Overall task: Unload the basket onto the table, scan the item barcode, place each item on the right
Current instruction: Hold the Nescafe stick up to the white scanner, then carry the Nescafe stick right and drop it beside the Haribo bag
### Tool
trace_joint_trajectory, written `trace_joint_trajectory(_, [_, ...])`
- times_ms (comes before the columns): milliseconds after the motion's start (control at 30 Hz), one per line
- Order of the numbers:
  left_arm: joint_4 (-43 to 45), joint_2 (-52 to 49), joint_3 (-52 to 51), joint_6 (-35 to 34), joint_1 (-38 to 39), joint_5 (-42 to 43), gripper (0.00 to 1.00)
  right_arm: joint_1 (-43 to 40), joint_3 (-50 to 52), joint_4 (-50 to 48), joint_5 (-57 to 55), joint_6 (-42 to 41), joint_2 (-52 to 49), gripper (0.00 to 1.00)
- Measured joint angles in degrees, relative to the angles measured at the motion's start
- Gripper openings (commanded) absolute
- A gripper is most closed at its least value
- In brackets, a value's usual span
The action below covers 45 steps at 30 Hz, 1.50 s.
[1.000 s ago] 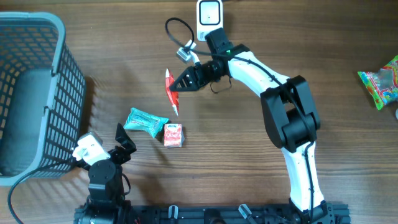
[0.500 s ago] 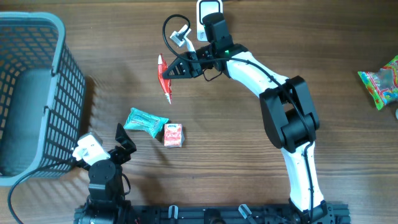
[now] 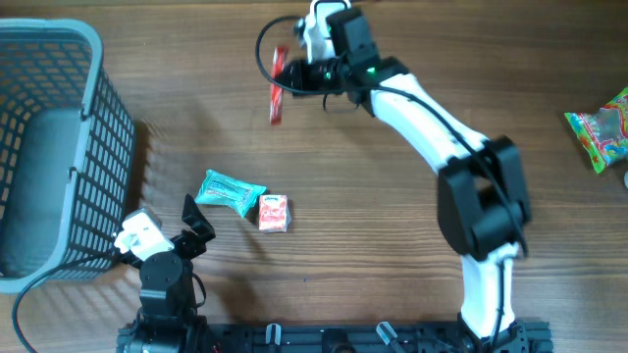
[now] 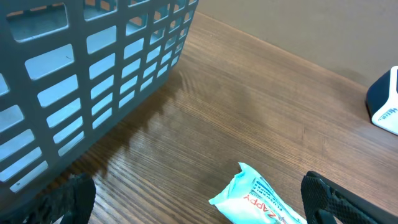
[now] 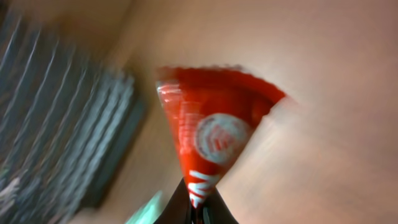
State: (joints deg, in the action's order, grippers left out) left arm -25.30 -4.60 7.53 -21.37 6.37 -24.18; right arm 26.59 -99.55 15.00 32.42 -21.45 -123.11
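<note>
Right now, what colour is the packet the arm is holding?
The packet is red with white print, clearest in the right wrist view.

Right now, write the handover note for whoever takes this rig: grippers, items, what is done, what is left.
Left gripper: open, holding nothing, low near the front edge beside the grey basket.
Right gripper: shut on the red packet, held off the table next to the white scanner at the far edge.
On the table: teal packet and small red-and-white pack, side by side, untouched.
Done: red packet picked up and brought to the scanner.
Left: carry it to the items at the right edge and let go; whether it has scanned cannot be told. The wrist view is blurred.
</note>
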Motion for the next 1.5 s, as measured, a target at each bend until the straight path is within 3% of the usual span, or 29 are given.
trace_joint_trajectory(100, [0.0,0.0,0.0,0.0,0.0,0.0,1.0,-0.17,-0.68,-8.9,-22.67,2.34,6.14,0.05])
trace_joint_trajectory(200, [0.02,-0.02,0.0,0.0,0.0,0.0,1.0,-1.11,-0.83,-16.06,-33.88,4.37,4.2,0.05])
trace_joint_trajectory(333, [-0.02,-0.04,0.0,0.0,0.0,0.0,1.0,-3.93,-1.46,-25.44,-37.99,3.87,-2.23,0.05])
trace_joint_trajectory(500, [0.0,-0.04,0.0,0.0,0.0,0.0,1.0,-7.1,-12.33,-23.58,-39.21,2.78,-12.98,0.05])
trace_joint_trajectory(633, [0.0,-0.07,0.0,0.0,0.0,0.0,1.0,-6.91,-14.08,-21.33,-38.69,1.57,-14.23,0.05])
trace_joint_trajectory(767, [0.0,-0.07,0.0,0.0,0.0,0.0,1.0,-6.93,-19.06,-10.12,-36.0,1.42,-14.25,0.04])
trace_joint_trajectory(867, [-0.02,-0.04,0.0,0.0,0.0,0.0,1.0,-7.63,-23.47,11.34,-37.44,4.59,-10.54,0.04])
trace_joint_trajectory(933, [0.0,0.0,0.0,0.0,0.0,0.0,1.0,-9.25,-24.06,20.46,-41.62,6.23,-4.55,0.05])
trace_joint_trajectory(967, [-0.04,-0.02,0.0,0.0,0.0,0.0,1.0,-11.13,-24.26,29.81,-45.9,6.8,0.63,0.05])
trace_joint_trajectory(1100, [0.0,-0.04,0.0,0.0,0.0,0.0,1.0,-26.53,-26.34,48.63,-55.67,7.13,11.72,0.04])
trace_joint_trajectory(1200, [0.0,-0.04,0.0,0.0,0.0,0.0,1.0,-40.15,-17.81,47.5,-56.76,6.75,9.66,0.05])
trace_joint_trajectory(1367, [0.0,-0.07,0.0,0.0,0.0,0.0,1.0,-50.71,5.03,34.51,-54.93,6.75,5.38,0.04])
trace_joint_trajectory(1400, [0.0,-0.07,0.0,0.0,0.0,0.0,1.0,-51.69,6.86,33.94,-54.84,6.75,5.05,0.13])
trace_joint_trajectory(1433, [0.0,-0.07,0.0,0.0,0.0,0.0,1.0,-52.87,8.02,33.62,-54.6,6.51,4.81,0.83])
trace_joint_trajectory(1467, [0.0,-0.07,0.0,0.0,0.0,0.0,1.0,-53.79,7.76,33.4,-54.51,6.36,4.83,1.0])
trace_joint_trajectory(1500, [0.0,-0.04,0.0,0.0,0.0,0.0,1.0,-53.92,6.91,33.86,-54.49,6.56,4.85,1.0])
